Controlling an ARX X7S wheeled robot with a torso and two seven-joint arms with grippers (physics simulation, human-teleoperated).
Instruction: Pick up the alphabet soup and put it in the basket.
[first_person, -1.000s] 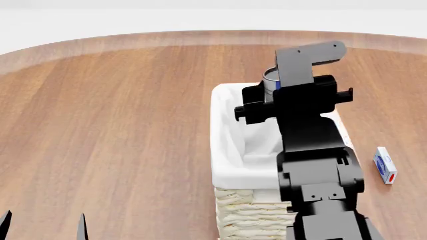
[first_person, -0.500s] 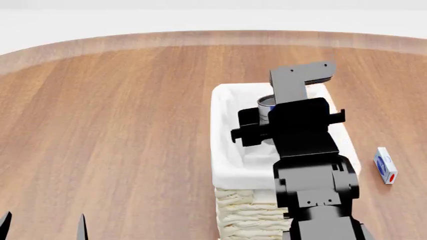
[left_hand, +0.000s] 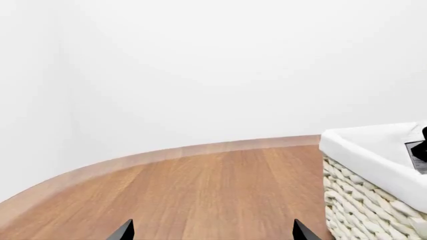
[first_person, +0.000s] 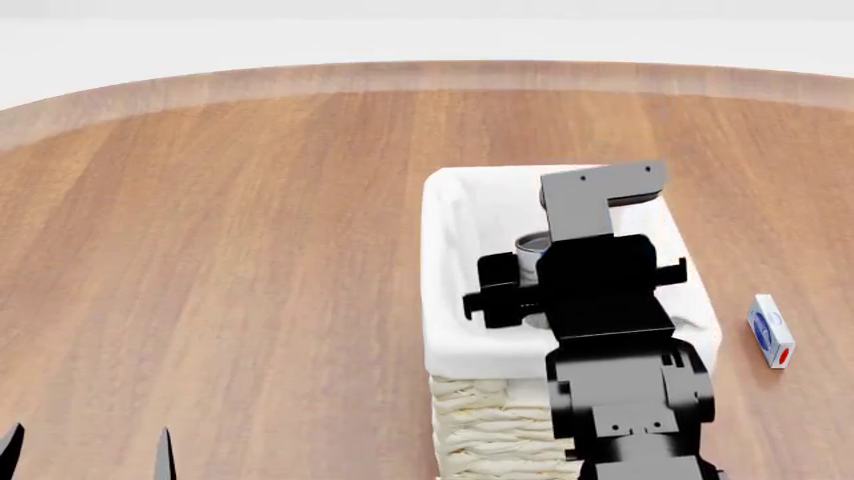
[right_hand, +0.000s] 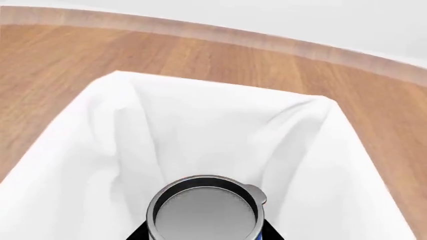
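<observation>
The cream woven basket (first_person: 487, 425) with a white cloth lining stands on the table; its lining fills the right wrist view (right_hand: 220, 130) and its side shows in the left wrist view (left_hand: 363, 200). My right gripper (first_person: 534, 270) is shut on the alphabet soup (right_hand: 204, 209), a can with a pale top and a sliver of blue label, and holds it inside the basket's opening; only the can's rim (first_person: 534, 243) shows in the head view. My left gripper (left_hand: 210, 232) is open and empty over bare table at the near left (first_person: 87, 450).
A small white box (first_person: 770, 329) with blue and red marks lies on the table right of the basket. The round wooden table's far edge (first_person: 400, 75) curves behind the basket.
My right arm has drawn back toward me and lowered, carrying the can from the basket's far rim down into its opening. The left arm has not moved.
</observation>
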